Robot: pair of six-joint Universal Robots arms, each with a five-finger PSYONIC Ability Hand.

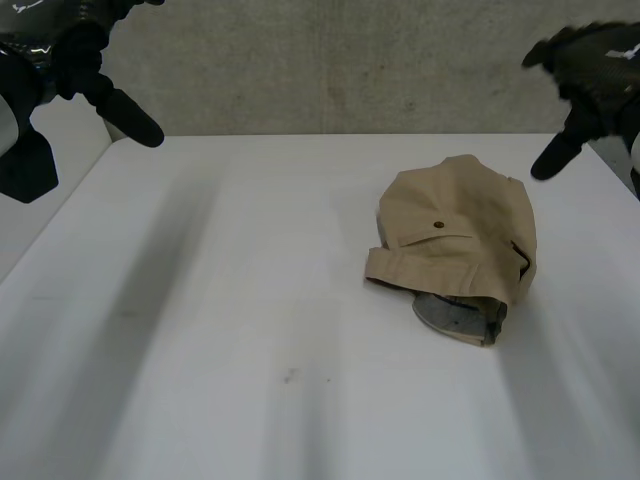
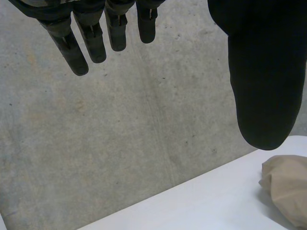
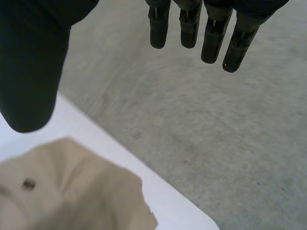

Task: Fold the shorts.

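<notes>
My left hand (image 1: 95, 80) hovers above the far left corner of the white table (image 1: 220, 340), fingers straight, thumb set well apart, nothing in it. My right hand (image 1: 590, 70) is up at the far right, fingers straight too, thumb apart, empty. The shorts (image 1: 455, 235) are tan, bunched in a rough folded heap on the table, right of middle, nearer my right hand, and touch neither hand. The buttoned pocket flap (image 1: 438, 228) faces up, and grey lining (image 1: 450, 312) shows at the near edge. A concrete floor shows beyond the table.
</notes>
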